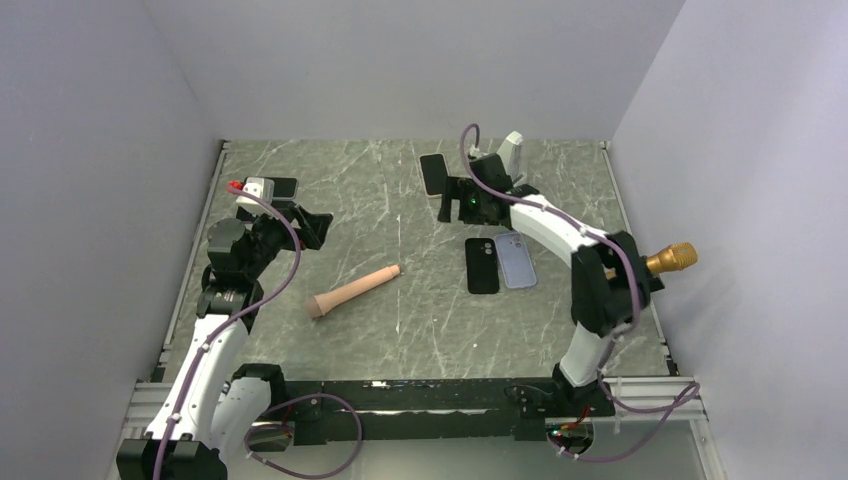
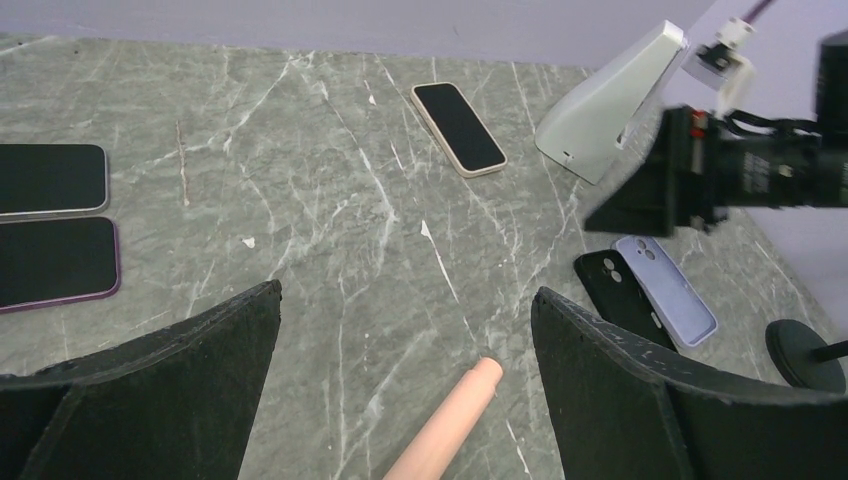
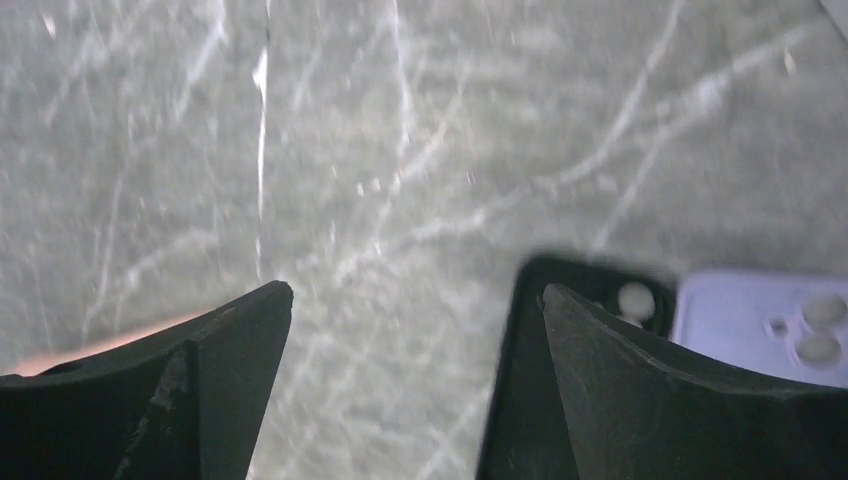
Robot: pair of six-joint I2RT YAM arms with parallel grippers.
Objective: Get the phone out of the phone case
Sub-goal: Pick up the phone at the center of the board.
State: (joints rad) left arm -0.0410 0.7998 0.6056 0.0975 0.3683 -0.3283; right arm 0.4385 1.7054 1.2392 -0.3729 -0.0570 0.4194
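Observation:
A phone in a beige case [image 1: 434, 173] [image 2: 458, 127] lies screen up at the back of the table. My right gripper [image 1: 460, 200] [image 3: 415, 295] hovers just near of it, open, with nothing between its fingers. Below it lie an empty black case [image 1: 482, 265] [image 2: 612, 288] [image 3: 590, 285] and an empty lavender case [image 1: 515, 259] [image 2: 665, 290] [image 3: 765, 320], backs down, side by side. My left gripper [image 1: 308, 225] [image 2: 407, 290] is open and empty over the left side of the table.
A pink tapered stick [image 1: 353, 291] [image 2: 445, 425] lies mid-table, just under my left gripper. Two phones [image 2: 50, 178] [image 2: 55, 260] lie screen up at the far left. A gold-headed object on a black stand [image 1: 672, 258] sits at the right edge. Walls enclose the table.

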